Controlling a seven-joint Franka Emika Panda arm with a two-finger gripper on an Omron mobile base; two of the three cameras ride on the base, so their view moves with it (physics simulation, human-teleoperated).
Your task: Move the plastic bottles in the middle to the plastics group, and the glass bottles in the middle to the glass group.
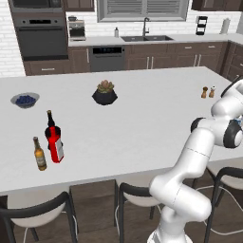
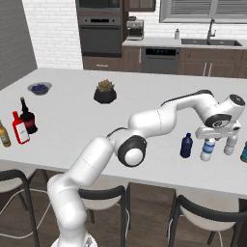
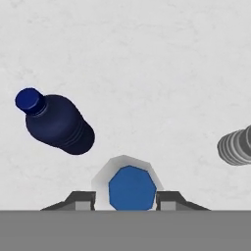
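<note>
My gripper (image 2: pixel 209 140) reaches down over the clear water bottle (image 2: pixel 207 150) near the counter's front right. In the hand view the fingers (image 3: pixel 81 200) stand apart on either side of that bottle's top (image 3: pixel 131 188), so the gripper (image 3: pixel 125 200) is still open around it. The bottle looks to stand at counter level. The squat dark-blue bottle (image 2: pixel 186 145) (image 3: pixel 54 122) stands just to its left. A pale grey ribbed bottle (image 2: pixel 230 144) (image 3: pixel 235 146) is just to its right. Far left, the flat red bottle (image 1: pixel 56 147) leans close to the dark round bottle (image 1: pixel 51 126) and the amber beer bottle (image 1: pixel 39 154).
A potted succulent (image 1: pixel 105 93) sits mid-counter and a bowl of blueberries (image 1: pixel 24 99) at the far left. Salt and pepper shakers (image 1: pixel 208 91) stand at the right. A dark bottle (image 2: pixel 244 152) shows at the right edge. Stools (image 1: pixel 137 197) line the counter's front edge.
</note>
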